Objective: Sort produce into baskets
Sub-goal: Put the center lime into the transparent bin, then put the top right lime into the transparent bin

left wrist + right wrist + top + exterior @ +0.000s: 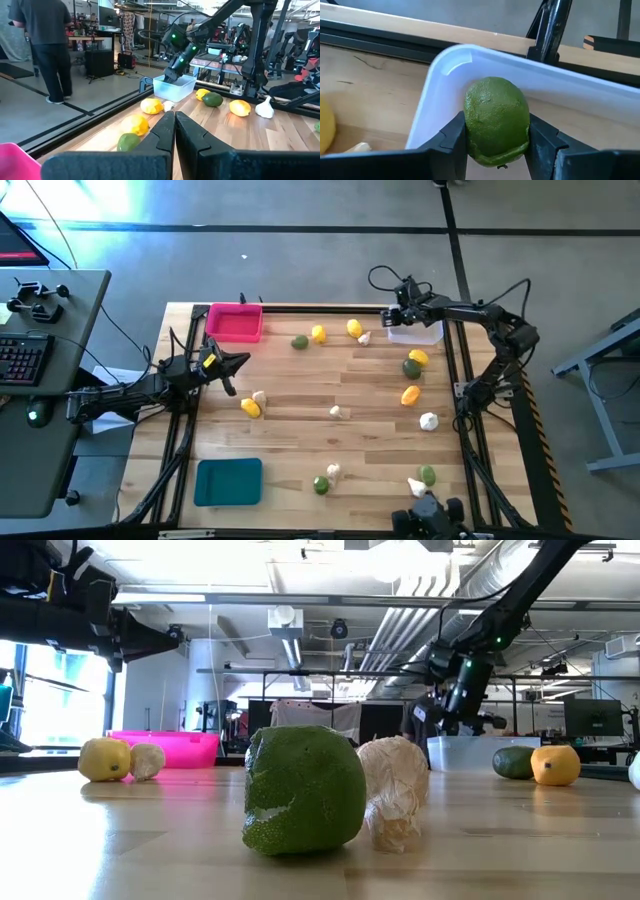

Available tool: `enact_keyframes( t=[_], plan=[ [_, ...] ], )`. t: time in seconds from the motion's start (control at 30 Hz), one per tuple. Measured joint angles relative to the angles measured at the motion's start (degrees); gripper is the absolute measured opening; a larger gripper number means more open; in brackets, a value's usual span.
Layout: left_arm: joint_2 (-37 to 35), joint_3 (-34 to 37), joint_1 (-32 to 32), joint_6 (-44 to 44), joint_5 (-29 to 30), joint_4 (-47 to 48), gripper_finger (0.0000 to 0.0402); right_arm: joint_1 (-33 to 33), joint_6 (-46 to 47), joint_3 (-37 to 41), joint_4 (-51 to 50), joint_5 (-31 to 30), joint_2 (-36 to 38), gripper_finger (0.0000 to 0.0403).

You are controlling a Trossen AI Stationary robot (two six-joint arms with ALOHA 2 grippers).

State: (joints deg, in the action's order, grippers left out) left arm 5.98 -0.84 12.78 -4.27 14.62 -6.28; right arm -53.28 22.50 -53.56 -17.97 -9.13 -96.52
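Right tool point(497, 137) clamped on green lime point(496, 120) above clear basket point(570, 82), upper right. Best lowered inside the rim before releasing. Left tool point(174, 131) closed together, empty, at left.

Robotics lab: exposed ceiling ducts point(400, 600), other robot rigs point(295, 45), concrete floor point(300, 260).

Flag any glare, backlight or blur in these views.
High view: a bluish glare patch on the floor above the table. Low view: backlit by windows and ceiling lights, with the near lime shaded and soft. Right wrist view: a highlight on the clear bin rim; the right gripper holds a sharp lime.
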Motion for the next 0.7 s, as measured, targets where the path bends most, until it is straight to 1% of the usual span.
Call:
enact_keyframes(
  t=[0.2, 0.3, 0.5, 0.7],
  plan=[
    [0.01, 0.01, 0.0, -0.13, -0.01, -0.02, 0.0, 0.0, 0.19, 0.0, 0.71, -0.65, -0.92, 0.014],
    [0.0, 0.02, 0.0, -0.13, -0.01, 0.0, 0.0, 0.0, 0.19, 0.0, 0.57, -1.85, -0.95, 0.0157],
    [0.02, 0.02, 0.01, -0.09, -0.01, 0.04, 0.0, 0.04, 0.27, 0.0, 0.61, -1.87, -0.95, 0.0201],
    [0.0, 0.02, 0.01, -0.17, -0.01, 0.37, 0.0, 0.07, -0.21, -0.02, 0.31, -1.81, -0.37, 0.0223]
  ],
)
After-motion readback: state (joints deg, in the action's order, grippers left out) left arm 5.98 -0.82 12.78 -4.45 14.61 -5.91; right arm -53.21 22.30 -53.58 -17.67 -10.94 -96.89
